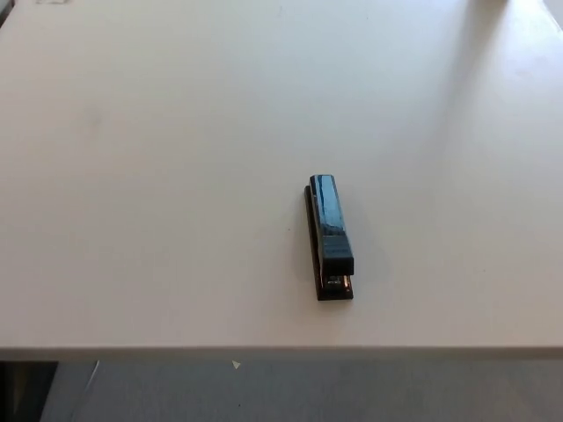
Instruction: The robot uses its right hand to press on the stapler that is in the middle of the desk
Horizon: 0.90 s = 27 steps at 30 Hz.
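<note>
A black stapler (pixel 329 236) lies flat on the white desk (pixel 176 176), a little right of the middle, its length running from far to near. Its glossy top arm reflects light, and a bit of metal shows at its near end. Neither of my hands shows in the head view, and nothing touches the stapler.
The desk's front edge (pixel 281 353) runs across the bottom of the picture, with grey floor (pixel 308 391) below it. A dark object (pixel 22 391) sits under the desk at the lower left corner.
</note>
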Tool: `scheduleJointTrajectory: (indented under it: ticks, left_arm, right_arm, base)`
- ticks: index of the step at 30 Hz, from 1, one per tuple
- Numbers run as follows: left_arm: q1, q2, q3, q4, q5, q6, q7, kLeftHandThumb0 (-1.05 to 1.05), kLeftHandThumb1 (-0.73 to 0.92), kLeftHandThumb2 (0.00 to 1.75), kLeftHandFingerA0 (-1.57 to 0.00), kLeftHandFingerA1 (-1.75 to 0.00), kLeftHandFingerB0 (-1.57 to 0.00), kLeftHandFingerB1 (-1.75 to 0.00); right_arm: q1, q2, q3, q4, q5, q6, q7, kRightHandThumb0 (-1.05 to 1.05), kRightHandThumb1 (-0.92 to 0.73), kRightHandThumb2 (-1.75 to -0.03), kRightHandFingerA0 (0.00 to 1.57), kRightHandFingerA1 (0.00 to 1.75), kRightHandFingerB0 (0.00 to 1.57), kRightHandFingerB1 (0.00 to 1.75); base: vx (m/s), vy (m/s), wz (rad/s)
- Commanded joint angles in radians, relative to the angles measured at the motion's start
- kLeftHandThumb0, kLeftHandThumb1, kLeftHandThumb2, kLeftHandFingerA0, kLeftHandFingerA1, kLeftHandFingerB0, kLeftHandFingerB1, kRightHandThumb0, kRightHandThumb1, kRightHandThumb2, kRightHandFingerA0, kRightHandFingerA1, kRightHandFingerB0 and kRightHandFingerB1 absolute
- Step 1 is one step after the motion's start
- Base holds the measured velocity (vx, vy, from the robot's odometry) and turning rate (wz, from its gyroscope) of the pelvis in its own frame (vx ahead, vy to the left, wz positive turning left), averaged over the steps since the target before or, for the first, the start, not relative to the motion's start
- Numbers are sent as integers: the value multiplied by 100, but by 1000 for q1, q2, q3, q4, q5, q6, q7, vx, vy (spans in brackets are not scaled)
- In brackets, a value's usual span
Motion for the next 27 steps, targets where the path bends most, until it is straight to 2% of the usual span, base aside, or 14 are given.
scheduleJointTrajectory:
  ticks: [1,10,11,12,15,16,17,18,19,20,22,23,24,27]
  left_arm:
    - [-38,58,44,62,-37,-207,-52,-79,82,65,-23,-33,-22,-31]
    - [-62,50,65,89,-34,-269,-77,-76,82,66,-31,-34,-29,-32]
    - [-70,52,65,94,-33,-252,-77,-81,84,66,-23,-32,-25,-31]
    - [-75,55,65,96,-32,-242,-73,-80,83,66,-19,-31,-22,-30]
    - [-84,48,98,102,-72,-244,-113,-76,81,65,-17,-32,-21,-31]
    - [-85,48,100,101,-70,-256,-111,-76,82,65,-20,-32,-23,-31]
    - [-84,49,100,101,-67,-263,-109,-76,83,66,-18,-30,-21,-30]
    - [-84,49,103,101,-69,-265,-113,-76,83,66,-18,-30,-21,-30]
    - [-85,49,103,100,-65,-266,-105,-76,83,66,-18,-31,-20,-30]
    - [-84,49,104,100,-60,-277,-98,-37,48,106,0,-48,0,-46]
    - [-92,59,121,92,-75,-278,-107,-80,65,103,-3,-36,-13,-44]
    - [-101,61,132,86,-86,-272,-122,-79,64,103,-1,-33,-8,-42]
    - [-109,62,130,84,-81,-275,-114,-78,65,104,-1,-36,-9,-43]
    - [-119,60,152,89,-102,-269,-138,-80,66,103,0,-38,-13,-44]
  right_arm:
    - [-37,-11,-80,66,74,-220,54,-77,-87,-66,32,33,25,29]
    - [-48,-16,-104,93,65,-244,41,-80,-88,-67,33,33,24,28]
    - [-58,-8,-167,94,133,-238,92,-84,-69,-98,23,44,15,40]
    - [-58,-2,-208,90,170,-244,109,-82,-84,-65,27,35,20,30]
    - [-57,-5,-284,82,216,-263,124,-78,-85,-66,27,37,17,30]
    - [-63,-14,-315,82,239,-251,138,-78,-73,-95,22,45,13,41]
    - [-65,-24,-329,83,242,-240,131,-79,-72,-98,22,46,12,41]
    - [-66,-33,-340,84,242,-236,119,-79,-72,-98,22,46,12,41]
    - [-66,-45,-356,83,250,-230,129,-77,-89,-67,28,36,17,29]
    - [-64,-55,-402,78,286,-232,165,-78,-73,-94,20,45,12,41]
    - [-68,-76,-421,79,285,-227,167,-78,-88,-67,28,38,16,29]
    - [-67,-93,-449,78,304,-215,188,-78,-88,-66,29,38,16,29]
    - [-67,-111,-460,77,306,-213,189,-79,-71,-98,23,47,11,40]
    - [-69,-136,-517,70,347,-211,227,-75,-70,-97,24,49,10,41]
  base:
    - [0,0,0]
    - [0,0,0]
    - [0,0,0]
    - [0,0,0]
    - [0,0,0]
    - [0,0,0]
    - [0,0,0]
    - [0,0,0]
    - [0,0,0]
    - [0,0,0]
    - [0,0,0]
    - [0,0,0]
    - [0,0,0]
    - [0,0,0]
